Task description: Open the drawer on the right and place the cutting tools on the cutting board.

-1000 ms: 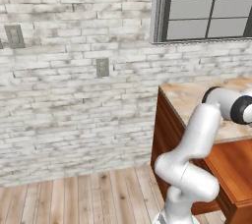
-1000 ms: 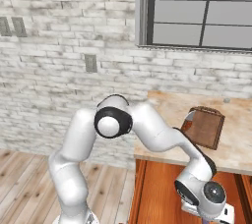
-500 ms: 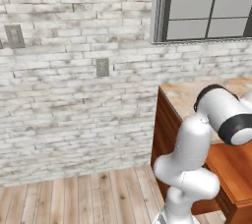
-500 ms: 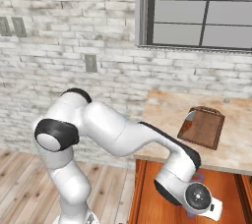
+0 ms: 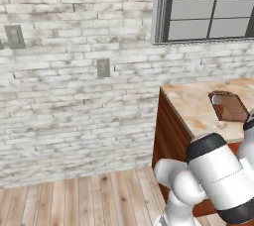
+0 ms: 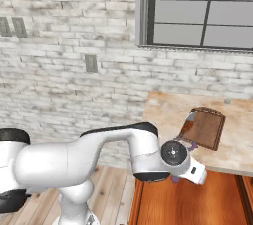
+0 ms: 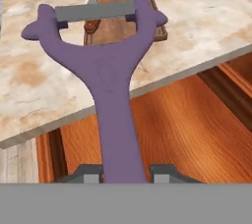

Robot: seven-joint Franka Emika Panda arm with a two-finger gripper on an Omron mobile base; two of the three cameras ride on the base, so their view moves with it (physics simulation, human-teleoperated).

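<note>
Pale brick wall (image 5: 74, 96), dark-framed window (image 6: 197, 9), perhaps wall outlets (image 5: 103, 67), plank floor (image 5: 74, 200)

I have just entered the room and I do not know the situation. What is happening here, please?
The robot arm is carrying a purple peeler, held by its handle in the gripper. It is above the open drawer, near the edge of the marbled counter. The cutting board lies on that counter, with something rounded and silver already at its far end; I cannot tell what it is. The peeler is not yet on the board.
</note>
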